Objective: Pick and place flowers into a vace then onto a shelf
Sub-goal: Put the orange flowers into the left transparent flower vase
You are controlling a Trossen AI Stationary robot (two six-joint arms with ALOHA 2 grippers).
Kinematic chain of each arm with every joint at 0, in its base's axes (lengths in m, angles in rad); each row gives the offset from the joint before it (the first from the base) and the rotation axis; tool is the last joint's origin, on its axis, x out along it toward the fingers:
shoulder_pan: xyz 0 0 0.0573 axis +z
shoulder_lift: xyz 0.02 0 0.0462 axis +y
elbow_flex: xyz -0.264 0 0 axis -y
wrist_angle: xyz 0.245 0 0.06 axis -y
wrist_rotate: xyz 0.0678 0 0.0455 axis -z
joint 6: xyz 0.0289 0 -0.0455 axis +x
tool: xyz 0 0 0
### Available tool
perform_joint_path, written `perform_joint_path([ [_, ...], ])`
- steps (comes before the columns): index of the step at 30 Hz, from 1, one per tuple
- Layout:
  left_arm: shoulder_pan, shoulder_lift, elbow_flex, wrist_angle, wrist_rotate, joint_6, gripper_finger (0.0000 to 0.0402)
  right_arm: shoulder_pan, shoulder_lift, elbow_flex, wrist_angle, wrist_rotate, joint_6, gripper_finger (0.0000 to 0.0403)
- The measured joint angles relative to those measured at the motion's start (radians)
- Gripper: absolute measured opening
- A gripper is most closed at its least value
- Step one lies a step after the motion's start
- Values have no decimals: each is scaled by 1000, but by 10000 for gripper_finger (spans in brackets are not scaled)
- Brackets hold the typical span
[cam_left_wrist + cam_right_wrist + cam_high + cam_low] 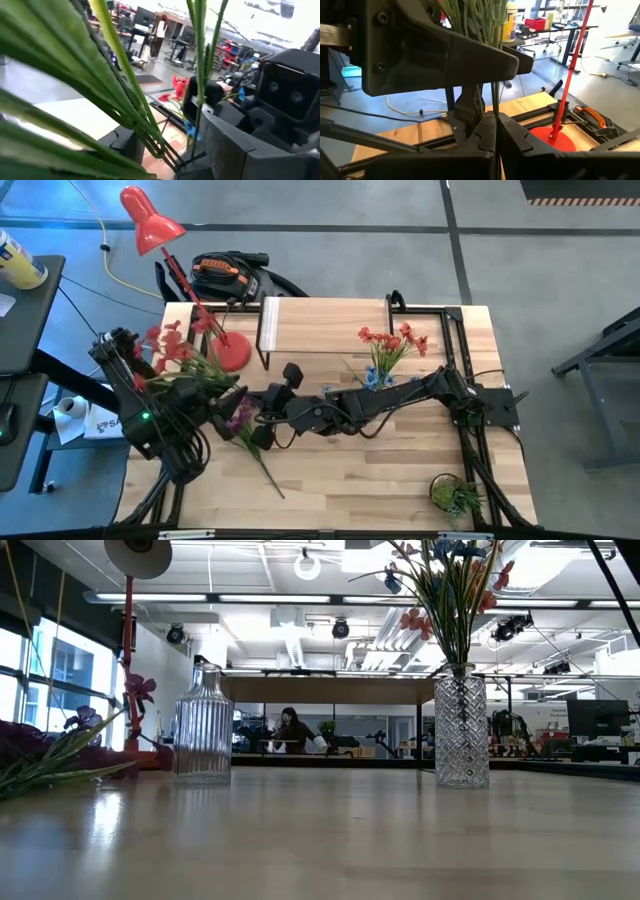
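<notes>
A spray of red blossoms with green leaves (172, 352) is held up over the table's left part, its thin stems running toward both grippers. My left gripper (238, 398) is part open around the stems. My right gripper (495, 137), reaching in from the right, is shut on them lower down. A purple spray (246, 428) lies flat on the table near them. A cut-glass vase with several flowers (461, 730) and an empty ribbed glass vase (203, 730) stand on the table in front of the shelf (325, 320). My left gripper holds the bundle of green stems (476, 30) below the leaves, and the leaves and blossoms stick out past it, clear of the table. Its own body hides the exact place of contact. My right gripper pinches the thin stems (495, 117) between its two fingers, just below the left gripper. The fingers lie across the stems. The spray is clear of the table.
A red desk lamp (150, 220) stands with its round base (232, 352) at the table's far left, close to the held spray. A small green plant (455, 495) sits at the near right corner. The table's near middle is bare wood (360, 470).
</notes>
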Motion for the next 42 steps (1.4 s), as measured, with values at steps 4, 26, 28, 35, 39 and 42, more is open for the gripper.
perform_joint_path([
  [4, 30, 3, 0, 7, 9, 0, 211, 0, 0, 0, 0, -16, -2, 4],
  [26, 56, 0, 0, 0, 120, 281, 22, 101, -2, 0, -410, 27, 201, 85],
  [28, 56, 0, 0, 0, 93, 327, 23, 141, -7, 0, -439, 93, 199, 87],
  [35, 56, 0, -15, 1, 33, 376, 24, 268, -41, 0, -529, 265, 117, 83],
  [39, 77, 1, -46, 4, 0, 369, 23, 321, -92, 0, -713, 306, 308, 83],
  [42, 109, 15, -69, 33, 1, 367, 23, 364, -118, 0, -861, 312, 541, 83],
])
